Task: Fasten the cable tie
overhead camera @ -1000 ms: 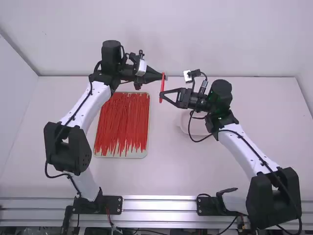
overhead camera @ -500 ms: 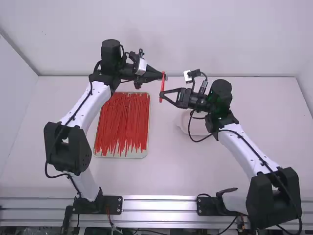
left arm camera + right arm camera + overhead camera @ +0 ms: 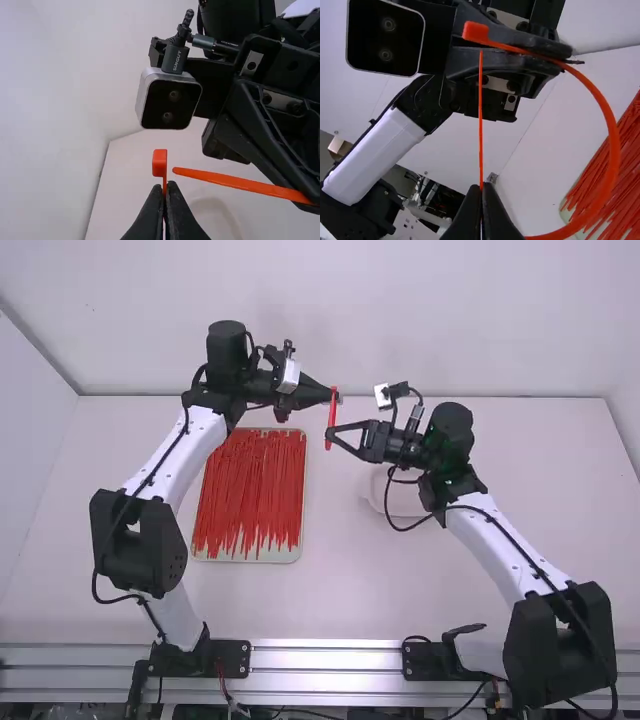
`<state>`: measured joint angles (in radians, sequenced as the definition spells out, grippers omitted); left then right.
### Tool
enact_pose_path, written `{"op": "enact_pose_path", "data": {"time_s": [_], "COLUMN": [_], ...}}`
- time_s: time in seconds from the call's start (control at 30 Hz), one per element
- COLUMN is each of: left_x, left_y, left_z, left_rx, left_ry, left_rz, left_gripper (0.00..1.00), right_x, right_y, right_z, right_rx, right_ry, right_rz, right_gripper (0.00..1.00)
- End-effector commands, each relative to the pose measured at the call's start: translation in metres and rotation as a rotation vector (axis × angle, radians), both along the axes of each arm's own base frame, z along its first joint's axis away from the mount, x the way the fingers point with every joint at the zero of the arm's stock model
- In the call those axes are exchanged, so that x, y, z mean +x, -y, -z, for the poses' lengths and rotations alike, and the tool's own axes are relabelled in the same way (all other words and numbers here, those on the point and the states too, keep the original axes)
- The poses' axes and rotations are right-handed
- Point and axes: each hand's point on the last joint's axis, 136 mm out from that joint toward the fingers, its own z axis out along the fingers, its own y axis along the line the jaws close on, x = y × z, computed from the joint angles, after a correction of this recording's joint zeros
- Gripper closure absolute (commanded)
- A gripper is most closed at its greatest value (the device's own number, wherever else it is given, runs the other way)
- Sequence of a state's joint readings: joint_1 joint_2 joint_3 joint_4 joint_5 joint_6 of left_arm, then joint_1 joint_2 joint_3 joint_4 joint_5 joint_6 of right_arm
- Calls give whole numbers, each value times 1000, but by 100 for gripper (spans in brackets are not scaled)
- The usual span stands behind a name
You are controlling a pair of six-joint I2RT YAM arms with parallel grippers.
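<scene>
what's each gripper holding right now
Left gripper: closed on the thin red plastic cable tie, below its head.
Right gripper: closed on that tie's tail.

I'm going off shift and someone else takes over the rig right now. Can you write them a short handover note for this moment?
Left tool: shut on the red cable tie, just below its head.
Right tool: shut on the tie's tail, with the strap bent into a loop.
Done: one tie is held in the air between both tools, its tail end pointing at the head.
Left: in the left wrist view the tail end sits beside the head, not through it. Thread it and pull tight.
The spare ties lie on the tray on the left half of the table.
</scene>
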<state>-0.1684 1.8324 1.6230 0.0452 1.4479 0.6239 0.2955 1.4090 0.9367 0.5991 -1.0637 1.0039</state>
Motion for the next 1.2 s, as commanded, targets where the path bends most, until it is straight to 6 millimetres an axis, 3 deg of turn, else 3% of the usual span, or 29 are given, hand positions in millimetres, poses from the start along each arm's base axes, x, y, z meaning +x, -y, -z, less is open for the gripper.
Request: {"op": "enact_pose_path", "data": {"time_s": [0.0, 1.17], "left_x": [-8, -7], "left_y": [-1, -3], "left_z": [-7, -7], "left_rx": [-9, -7], "left_ry": [7, -3], "left_rz": [24, 21], "left_gripper": [98, 98], "right_x": [-4, 5], "right_y": [-4, 4], "right_z": [-11, -12], "right_rx": [6, 5], "right_ry": [46, 58], "right_rz": [-20, 23], "right_gripper": [100, 100]}}
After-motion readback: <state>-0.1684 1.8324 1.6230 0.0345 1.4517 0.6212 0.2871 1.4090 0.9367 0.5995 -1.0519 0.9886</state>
